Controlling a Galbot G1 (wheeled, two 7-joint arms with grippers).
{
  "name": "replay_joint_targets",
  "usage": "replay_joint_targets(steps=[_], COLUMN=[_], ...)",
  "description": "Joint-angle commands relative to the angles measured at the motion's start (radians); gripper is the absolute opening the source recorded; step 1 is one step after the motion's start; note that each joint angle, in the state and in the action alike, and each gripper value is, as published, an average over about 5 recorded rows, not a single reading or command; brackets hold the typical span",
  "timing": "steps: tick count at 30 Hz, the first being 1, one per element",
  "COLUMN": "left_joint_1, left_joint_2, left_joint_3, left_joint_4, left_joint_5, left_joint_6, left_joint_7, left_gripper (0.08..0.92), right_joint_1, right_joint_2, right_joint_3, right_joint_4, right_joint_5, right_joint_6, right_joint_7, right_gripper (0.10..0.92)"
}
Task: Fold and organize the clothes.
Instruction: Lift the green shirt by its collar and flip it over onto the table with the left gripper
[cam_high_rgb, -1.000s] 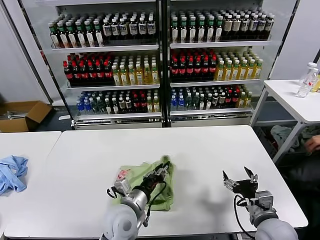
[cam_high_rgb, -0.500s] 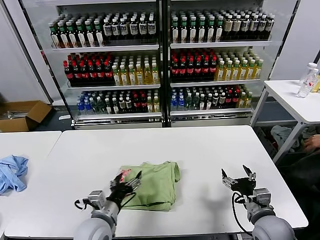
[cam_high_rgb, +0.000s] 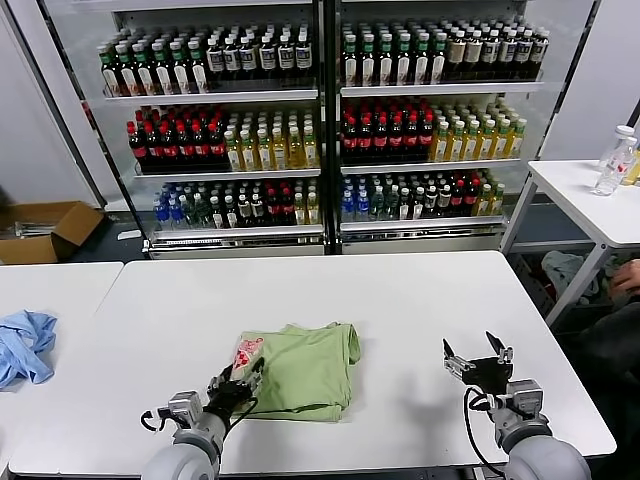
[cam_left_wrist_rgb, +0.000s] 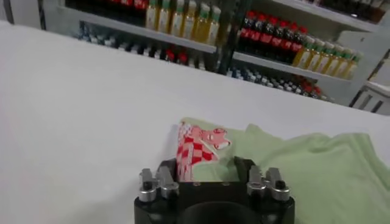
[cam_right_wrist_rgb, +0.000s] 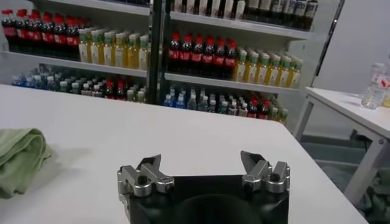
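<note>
The light green polo shirt (cam_high_rgb: 302, 368) lies folded in a rough rectangle on the white table (cam_high_rgb: 400, 300), its red-white mark (cam_high_rgb: 244, 352) at the far left corner. My left gripper (cam_high_rgb: 238, 383) is low at that corner, open. In the left wrist view its jaws stand wide (cam_left_wrist_rgb: 205, 165) with the shirt's edge (cam_left_wrist_rgb: 292, 164) and the mark (cam_left_wrist_rgb: 198, 143) just ahead of them. My right gripper (cam_high_rgb: 478, 360) is open and empty over bare table to the right of the shirt. It shows spread in the right wrist view (cam_right_wrist_rgb: 204, 159), with the shirt (cam_right_wrist_rgb: 18, 159) far off.
A light blue garment (cam_high_rgb: 24, 346) lies on the neighbouring table at the left. Drink shelves (cam_high_rgb: 320, 130) stand behind. A side table (cam_high_rgb: 590, 200) with a water bottle (cam_high_rgb: 612, 160) stands at the right. A cardboard box (cam_high_rgb: 45, 228) sits on the floor at the left.
My left gripper has let the shirt drop flat and drawn back from over it to its far left corner. The right gripper has barely moved.
</note>
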Motion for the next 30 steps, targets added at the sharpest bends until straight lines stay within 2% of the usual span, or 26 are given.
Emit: replay_joint_targets(steps=[1,9,14,16,20,25,28,30], left_joint_1=[-0.014,-0.025,-0.013,-0.002,0.025,0.06,0.081,0.092], left_joint_2=[-0.002,-0.03,-0.03,-0.013,0.076,0.257,0.339,0.362], left_joint_3=[-0.064,-0.136,-0.21,-0.28,-0.494,-0.79,-0.836,-0.778], left_joint_4=[0.068,0.113,0.064,0.03,-0.047,-0.123,-0.191,-0.259], left_joint_5=[-0.332,-0.626,-0.687,-0.688,-0.665,-0.618,-0.541,-0.446], left_joint_6=[0.035,0.062,0.061,0.059,0.059,0.077,0.087,0.085], left_joint_7=[0.06,0.078,0.076,0.069,0.054,0.047,0.053,0.057], left_gripper=[0.516,0.282,0.144,0.119,0.11,0.11,0.11,0.11], right_joint_1=[-0.05,-0.081,-0.091,-0.09,-0.08,-0.056,-0.043,-0.035], right_joint_2=[0.004,0.008,0.006,0.005,0.001,-0.002,0.002,0.005], right_joint_3=[0.043,0.066,0.077,0.08,0.081,0.068,0.052,0.04], right_joint_4=[0.025,0.052,0.065,0.068,0.069,0.063,0.063,0.064], right_joint_5=[-0.001,0.0,0.004,0.007,0.017,0.026,0.026,0.023], right_joint_6=[0.001,0.0,0.0,0.0,0.001,0.004,0.006,0.007], right_joint_7=[0.0,0.001,0.002,0.002,0.002,0.0,0.0,-0.001], right_gripper=[0.823,0.823,0.823,0.823,0.823,0.823,0.823,0.823])
